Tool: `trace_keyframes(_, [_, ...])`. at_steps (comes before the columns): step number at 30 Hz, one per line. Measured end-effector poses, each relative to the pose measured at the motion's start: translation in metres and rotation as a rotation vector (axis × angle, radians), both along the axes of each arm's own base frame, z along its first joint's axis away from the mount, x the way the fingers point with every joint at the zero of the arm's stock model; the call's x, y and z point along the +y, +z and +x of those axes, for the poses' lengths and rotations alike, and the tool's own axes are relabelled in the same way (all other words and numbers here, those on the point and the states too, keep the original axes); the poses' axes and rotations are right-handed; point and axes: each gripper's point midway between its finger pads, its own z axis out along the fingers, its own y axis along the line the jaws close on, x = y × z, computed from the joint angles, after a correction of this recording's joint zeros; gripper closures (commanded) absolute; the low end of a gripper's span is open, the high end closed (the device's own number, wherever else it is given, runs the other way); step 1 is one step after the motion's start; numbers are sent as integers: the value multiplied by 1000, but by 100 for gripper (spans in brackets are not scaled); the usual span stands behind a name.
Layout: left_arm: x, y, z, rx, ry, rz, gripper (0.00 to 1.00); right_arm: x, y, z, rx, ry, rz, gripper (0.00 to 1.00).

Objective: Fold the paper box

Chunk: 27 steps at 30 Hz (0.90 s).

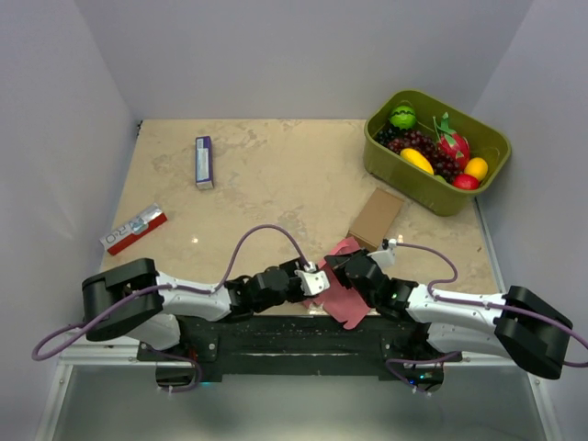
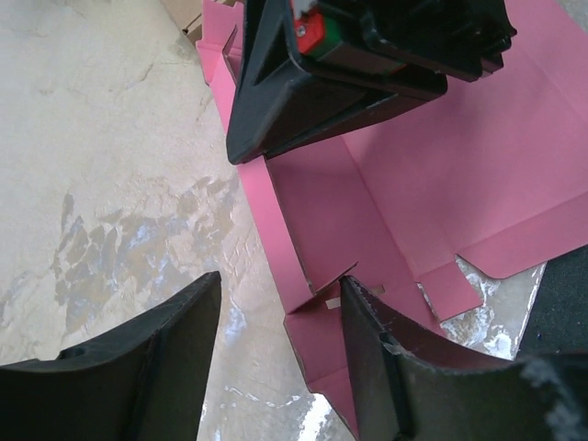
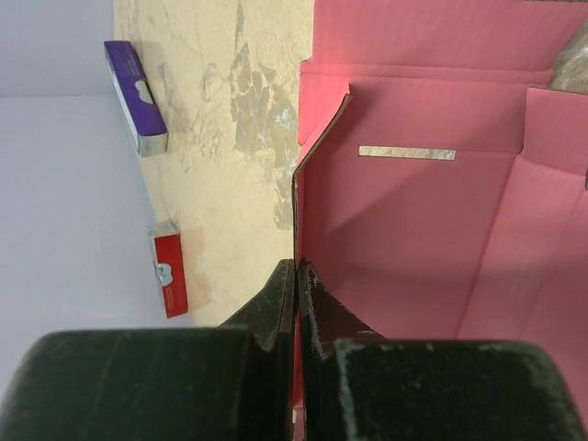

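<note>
Right gripper clamps the box wall; we square the open left gripper on the flap beside it.

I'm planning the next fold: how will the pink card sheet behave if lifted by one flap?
Probably floppy: the paper box is thin creased card, and only the flap pinched by the right fingers stands up. Likely very light, so a push may slide it across the smooth table. A hard squeeze could crumple its edges.
</note>
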Motion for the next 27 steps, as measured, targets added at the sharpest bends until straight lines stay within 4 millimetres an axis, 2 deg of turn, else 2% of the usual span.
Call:
trace_keyframes(13, [-4, 1, -1, -124, 18, 60, 58, 0, 0, 1, -3, -4, 1, 100])
trace_keyframes(24, [-6, 2, 0, -166, 12, 88, 79, 1, 1, 3, -11, -10, 9, 100])
trace_keyframes(27, [-7, 4, 1, -175, 23, 87, 82, 1, 1, 3, -11, -11, 8, 100])
